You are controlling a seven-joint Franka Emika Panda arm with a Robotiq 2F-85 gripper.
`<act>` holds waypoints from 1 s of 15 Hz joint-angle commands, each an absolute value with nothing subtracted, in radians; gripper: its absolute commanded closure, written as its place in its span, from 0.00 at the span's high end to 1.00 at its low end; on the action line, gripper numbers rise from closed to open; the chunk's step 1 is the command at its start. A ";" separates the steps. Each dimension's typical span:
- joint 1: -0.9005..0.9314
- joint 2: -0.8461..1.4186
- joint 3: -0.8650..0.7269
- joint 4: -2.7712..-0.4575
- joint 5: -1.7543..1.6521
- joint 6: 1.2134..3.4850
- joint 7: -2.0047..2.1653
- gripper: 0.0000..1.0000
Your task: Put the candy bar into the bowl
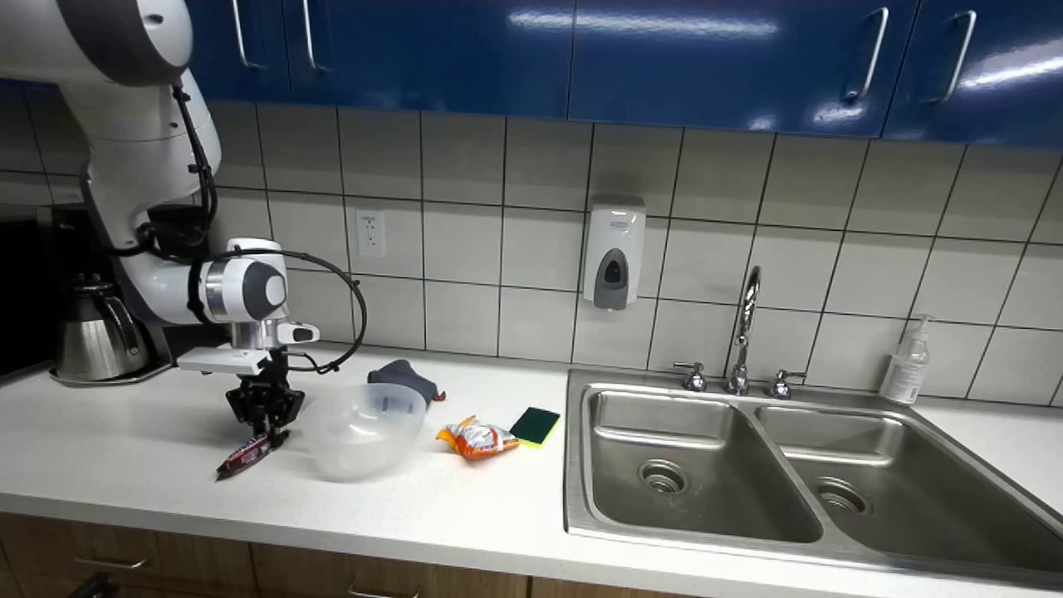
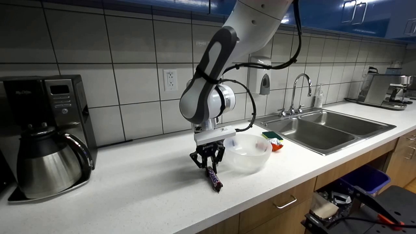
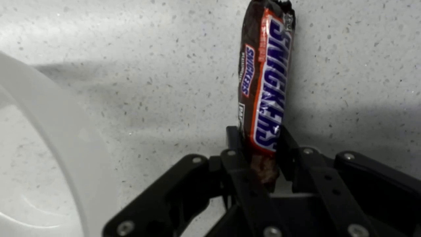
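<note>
The candy bar (image 1: 245,456) is slim, in a dark maroon wrapper. It also shows in an exterior view (image 2: 214,180) and in the wrist view (image 3: 268,75). My gripper (image 3: 260,141) points down with one finger against each side of the bar near one end. The rest of the bar sticks out beyond the fingers. In both exterior views the bar is at or just above the counter; I cannot tell which. The translucent whitish bowl (image 1: 365,440) stands upright right beside the gripper. It also shows in an exterior view (image 2: 247,161) and partly in the wrist view (image 3: 79,138).
An orange and silver packet (image 1: 477,438), a yellow-and-green sponge (image 1: 536,426) and a dark grey pouch (image 1: 403,378) lie beyond the bowl. A steel sink (image 1: 698,531) is farther along the counter. A coffee maker with a steel carafe (image 2: 48,165) stands on the opposite side.
</note>
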State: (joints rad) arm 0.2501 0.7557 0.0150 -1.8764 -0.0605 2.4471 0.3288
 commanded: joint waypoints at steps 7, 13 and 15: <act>0.239 0.722 0.025 -1.871 -0.041 2.406 0.268 0.06; 0.262 0.679 0.016 -1.891 -0.049 2.410 0.289 0.06; 0.272 0.651 0.007 -1.915 -0.056 2.425 0.304 0.05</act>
State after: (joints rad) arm 0.2599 0.7166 0.0170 -1.8706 -0.0419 2.4426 0.2883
